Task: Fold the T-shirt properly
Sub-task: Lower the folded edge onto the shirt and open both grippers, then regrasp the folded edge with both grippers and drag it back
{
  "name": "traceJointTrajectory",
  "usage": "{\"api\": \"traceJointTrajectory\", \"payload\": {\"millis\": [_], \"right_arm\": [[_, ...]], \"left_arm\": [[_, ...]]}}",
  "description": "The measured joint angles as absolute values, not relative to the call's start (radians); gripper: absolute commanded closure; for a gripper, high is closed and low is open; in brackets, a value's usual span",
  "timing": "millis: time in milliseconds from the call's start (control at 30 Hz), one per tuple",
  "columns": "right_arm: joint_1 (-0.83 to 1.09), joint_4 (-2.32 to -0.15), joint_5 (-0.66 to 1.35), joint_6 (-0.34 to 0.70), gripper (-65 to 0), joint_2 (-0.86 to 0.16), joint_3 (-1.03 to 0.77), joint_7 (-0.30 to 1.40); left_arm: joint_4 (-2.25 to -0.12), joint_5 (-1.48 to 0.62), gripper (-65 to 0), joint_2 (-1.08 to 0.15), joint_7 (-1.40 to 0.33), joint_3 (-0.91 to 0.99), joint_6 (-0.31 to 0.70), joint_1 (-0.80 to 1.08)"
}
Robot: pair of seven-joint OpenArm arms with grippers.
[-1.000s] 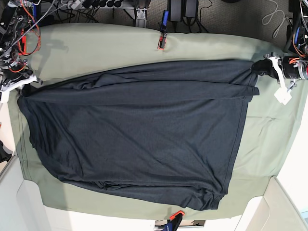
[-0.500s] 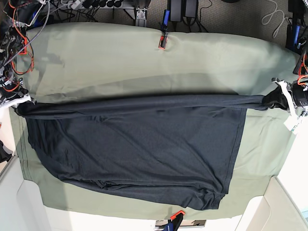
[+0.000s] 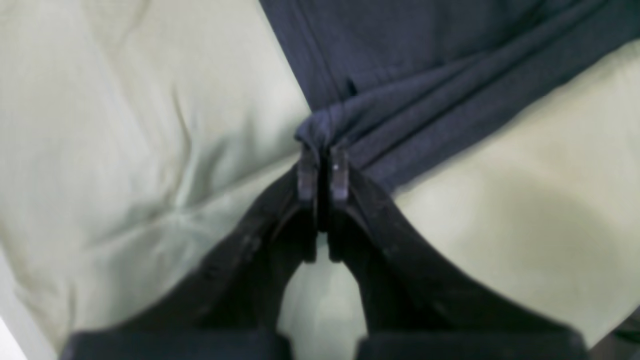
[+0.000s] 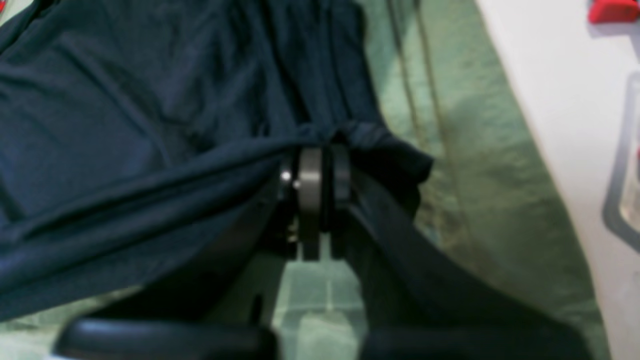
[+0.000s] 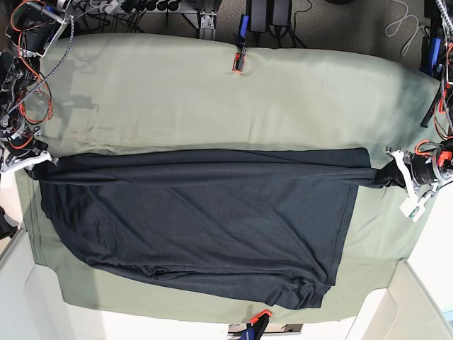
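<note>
The dark charcoal-navy T-shirt (image 5: 205, 216) lies spread on the sage-green table cloth (image 5: 212, 106), its far edge pulled over into a long straight fold across the middle. My left gripper (image 5: 391, 172) is at the base view's right, shut on a bunched corner of the T-shirt (image 3: 325, 130). My right gripper (image 5: 39, 161) is at the base view's left, shut on the other corner of the T-shirt (image 4: 320, 140). Both corners are held taut between the two grippers, well above the cloth.
A red-and-blue clamp (image 5: 238, 60) sits at the cloth's far edge and another (image 5: 256, 322) at the near edge. Cables and electronics (image 5: 32, 42) stand at the far left. White table edges (image 5: 425, 283) show at the near corners.
Both grippers have carried the T-shirt's far edge toward the near side. The fold line has moved down the shirt, covering more of it and baring more green cloth behind.
</note>
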State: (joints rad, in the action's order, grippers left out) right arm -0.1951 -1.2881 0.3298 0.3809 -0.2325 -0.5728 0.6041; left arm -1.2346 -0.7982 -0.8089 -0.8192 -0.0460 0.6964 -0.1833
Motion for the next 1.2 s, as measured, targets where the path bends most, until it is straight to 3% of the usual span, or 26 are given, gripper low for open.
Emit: {"api": "traceJointTrajectory", "payload": {"millis": [67, 133, 233, 267, 333, 600, 800, 1200], "right_arm": [[-0.197, -1.288, 0.331, 0.381, 0.0, -0.233, -0.572, 0.605], [-0.197, -1.288, 0.334, 0.381, -2.0, -0.233, -0.572, 0.605], [-0.195, -1.288, 0.368, 0.378, -22.7, -0.233, -0.572, 0.605], [-0.194, -1.288, 0.369, 0.377, -27.4, -0.233, -0.572, 0.605], [-0.194, -1.288, 0.37, 0.377, -30.9, -0.233, -0.572, 0.606], [-0.165, -1.338, 0.46, 0.398, -30.9, -0.271, -0.601, 0.641], [-0.132, -1.378, 0.484, 0.394, -30.9, -0.282, -0.673, 0.676], [-0.081, -1.324, 0.493, 0.376, -30.9, -0.201, -0.64, 0.593]], "left_arm": [[-1.177, -0.776, 0.0, -0.778, -0.817, -0.076, 0.695, -0.234], [-1.122, -0.761, -7.6, -0.744, -0.817, -0.09, 0.693, -0.265], [-1.066, -0.757, -28.9, -0.71, -0.839, -0.093, 0.693, -0.28], [-1.063, -0.761, -33.0, -0.706, -0.863, -0.093, 0.693, -0.279], [-1.061, -0.825, -33.3, -0.706, -0.959, -0.092, 0.693, -0.28], [-1.164, -1.131, -33.2, -0.789, -1.132, 0.042, 0.693, -0.267], [-1.184, -1.422, -33.1, -0.812, -1.365, 0.155, 0.695, -0.247], [-1.187, -1.453, -33.1, -0.716, -1.392, 0.164, 0.696, -0.08]]}}
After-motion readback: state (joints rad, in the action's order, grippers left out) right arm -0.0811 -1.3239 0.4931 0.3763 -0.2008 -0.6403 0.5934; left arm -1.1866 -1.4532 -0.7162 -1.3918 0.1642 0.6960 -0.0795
